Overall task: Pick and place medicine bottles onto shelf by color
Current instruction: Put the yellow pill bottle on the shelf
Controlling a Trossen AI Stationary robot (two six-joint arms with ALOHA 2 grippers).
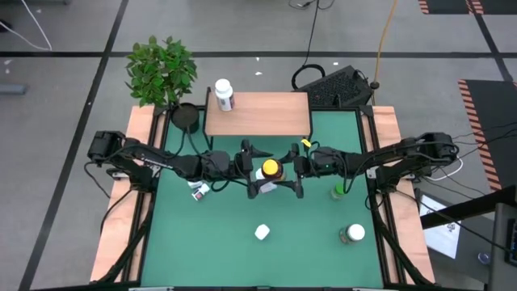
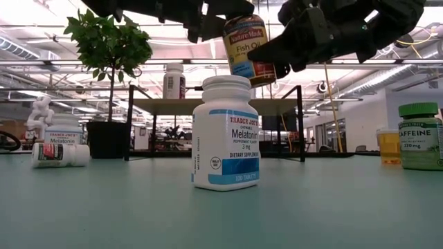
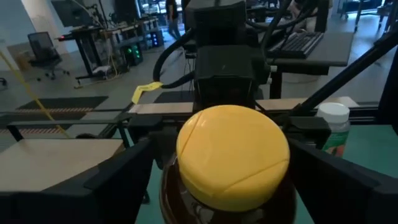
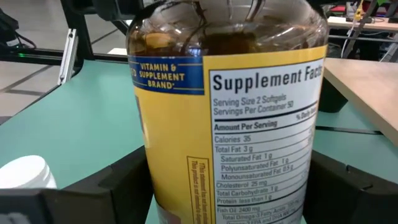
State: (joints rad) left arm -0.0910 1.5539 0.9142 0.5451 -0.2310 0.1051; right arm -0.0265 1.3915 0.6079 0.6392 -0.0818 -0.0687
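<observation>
An amber fish-oil bottle (image 1: 271,170) with a yellow cap (image 3: 233,155) hangs in the air over the table's middle, between my two grippers. My left gripper (image 1: 252,170) comes from the left and my right gripper (image 1: 296,171) from the right, and only the right one is shut on the bottle. The shelf (image 1: 266,113) stands at the far side on thin black legs and has a white-capped bottle (image 1: 224,94) upright on its left end. A white melatonin bottle (image 2: 227,131) stands on the mat below the held bottle. My left gripper has the bottle's upper body just below the cap (image 3: 166,186) between its two fingers (image 3: 118,180), one on each side. It comes level from the table's left. The bottle is lifted clear, slightly tilted. My right gripper pinches the bottle's labelled body (image 4: 155,180) between its two fingers (image 4: 112,186), coming level from the table's right. The fingers lie across the bottle. The bottle hangs clear of the table, roughly upright (image 2: 249,48).
A black plant pot (image 1: 187,118) stands left of the shelf. On the mat are a lying bottle (image 1: 199,191), a green bottle (image 1: 339,191), a white-capped bottle (image 1: 262,232) and another (image 1: 353,234). Wooden rails (image 1: 121,210) border the table.
</observation>
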